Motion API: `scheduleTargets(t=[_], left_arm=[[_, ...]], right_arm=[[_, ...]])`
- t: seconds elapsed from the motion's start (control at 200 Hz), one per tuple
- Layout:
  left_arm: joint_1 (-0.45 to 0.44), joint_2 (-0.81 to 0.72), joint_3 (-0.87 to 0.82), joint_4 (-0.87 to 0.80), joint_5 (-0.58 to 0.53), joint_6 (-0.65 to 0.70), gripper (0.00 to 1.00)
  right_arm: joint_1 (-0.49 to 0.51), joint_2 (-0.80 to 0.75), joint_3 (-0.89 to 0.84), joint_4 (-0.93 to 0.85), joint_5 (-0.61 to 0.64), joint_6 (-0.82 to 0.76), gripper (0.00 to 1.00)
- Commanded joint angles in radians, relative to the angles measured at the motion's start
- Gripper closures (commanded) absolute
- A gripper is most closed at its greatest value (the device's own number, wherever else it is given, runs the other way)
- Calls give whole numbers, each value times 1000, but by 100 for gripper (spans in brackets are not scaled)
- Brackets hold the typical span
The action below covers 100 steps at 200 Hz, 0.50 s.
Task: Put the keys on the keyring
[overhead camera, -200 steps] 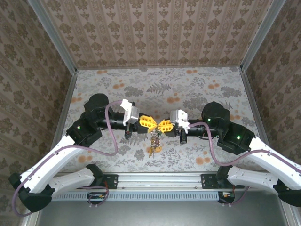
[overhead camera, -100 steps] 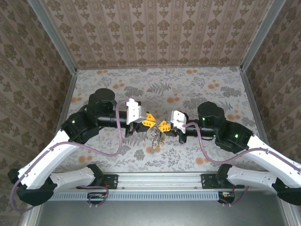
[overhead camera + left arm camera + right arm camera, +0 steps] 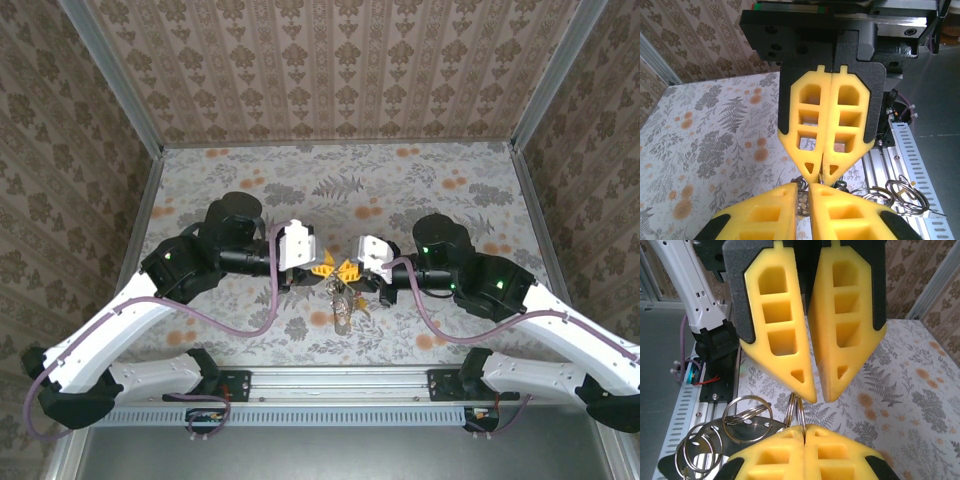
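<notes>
At the middle of the table (image 3: 250,180), seen from above, the left gripper (image 3: 321,268) and right gripper (image 3: 350,268) meet tip to tip. The keyring (image 3: 341,306) dangles beneath them toward six o'clock.

From the left wrist, wire loops spill out at four o'clock, just off the meeting tips.

From the right wrist, the right claw at six o'clock is pinched flat on the wire. The left one, at twelve, stands a narrow slit apart, gripping nothing I can see. I count roughly five overlapping loops; the keys are too small to count.

The wire looks light, springy and slick, and is best pinched on a bare run, clear of the dangling bits.
</notes>
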Motion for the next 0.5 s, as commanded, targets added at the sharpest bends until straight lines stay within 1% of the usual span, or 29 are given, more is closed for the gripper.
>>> scheduleTargets(t=[0.0,0.17,0.275,0.495], left_arm=[[-21,-4,20,-57,-11,24,84],[-38,9,31,-78,-41,30,83],[-41,-5,29,-69,-50,25,81],[-42,-29,32,-79,-71,22,80]], right_arm=[[4,5,58,51,9,-12,100],[4,12,62,52,8,-13,100],[4,15,61,45,16,-17,100],[4,20,54,49,24,-21,100]])
